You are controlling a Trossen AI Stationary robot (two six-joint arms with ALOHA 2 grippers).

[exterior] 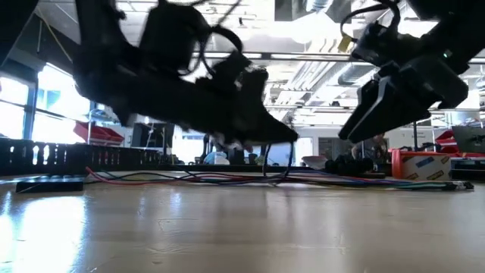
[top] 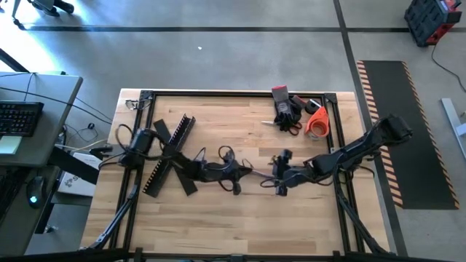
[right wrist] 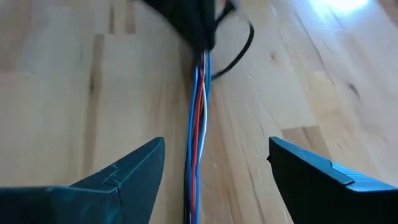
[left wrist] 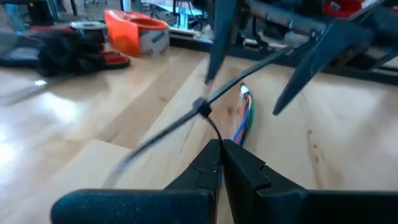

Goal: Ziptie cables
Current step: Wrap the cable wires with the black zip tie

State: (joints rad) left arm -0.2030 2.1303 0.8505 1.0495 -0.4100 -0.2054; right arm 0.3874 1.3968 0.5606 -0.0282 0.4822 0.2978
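- A grey concrete floor is surrounding the pale wooden worktop [top: 218, 218], with a desk and keyboard [top: 18, 116] sitting off its left edge.
- Near the left edge, a black slotted bar [top: 169, 154] is lying slantwise.
- The left pincer [top: 234, 173] is working near the worktop's middle, clenched on a black zip tie [left wrist: 205, 107] whose tail is sticking up.
- The cables [right wrist: 198, 118], a thin bundle of blue, red and white wires, are lying flat along the middle, running between the two pincers.
- They are looking light, limp and apt to splay, so taking hold of the whole bundle, close beside the tie, is seeming wisest.
- The right pincer [top: 280, 182] is hanging released just right of centre, its fingers [right wrist: 124, 177] straddling the bundle.
- Toward the far right corner, an orange tape roll [top: 318, 124] and a red-handled tool [top: 284, 105] are resting.
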